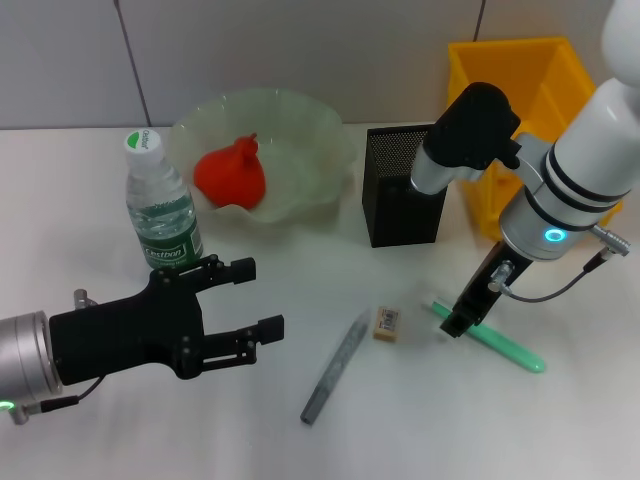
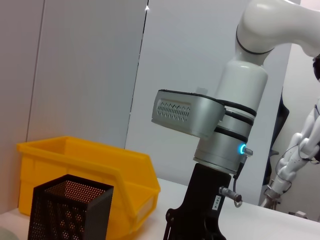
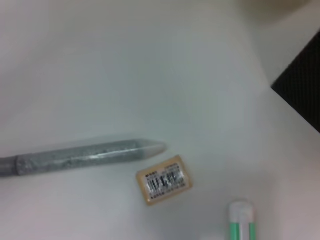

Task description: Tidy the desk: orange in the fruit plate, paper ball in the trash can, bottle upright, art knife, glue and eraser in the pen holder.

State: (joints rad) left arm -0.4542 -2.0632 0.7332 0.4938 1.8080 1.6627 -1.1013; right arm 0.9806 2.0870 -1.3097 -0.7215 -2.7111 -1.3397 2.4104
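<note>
The water bottle (image 1: 160, 205) stands upright at the left. A red-orange fruit (image 1: 230, 175) lies in the pale green fruit plate (image 1: 310, 130). The black mesh pen holder (image 1: 400, 185) stands beside the yellow bin (image 1: 520, 100). The eraser (image 1: 387, 322), the grey art knife (image 1: 335, 368) and the green glue stick (image 1: 495, 342) lie on the table. My right gripper (image 1: 462, 318) hangs just over the glue stick's far end. My left gripper (image 1: 258, 298) is open and empty at the lower left. The right wrist view shows the knife (image 3: 85, 156), eraser (image 3: 164, 180) and glue stick (image 3: 242, 220). No paper ball is in view.
The white table runs to a grey wall behind. The left wrist view shows the right arm (image 2: 235, 120), the yellow bin (image 2: 85, 165) and the pen holder (image 2: 70, 210). The pen holder's corner (image 3: 300, 95) shows in the right wrist view.
</note>
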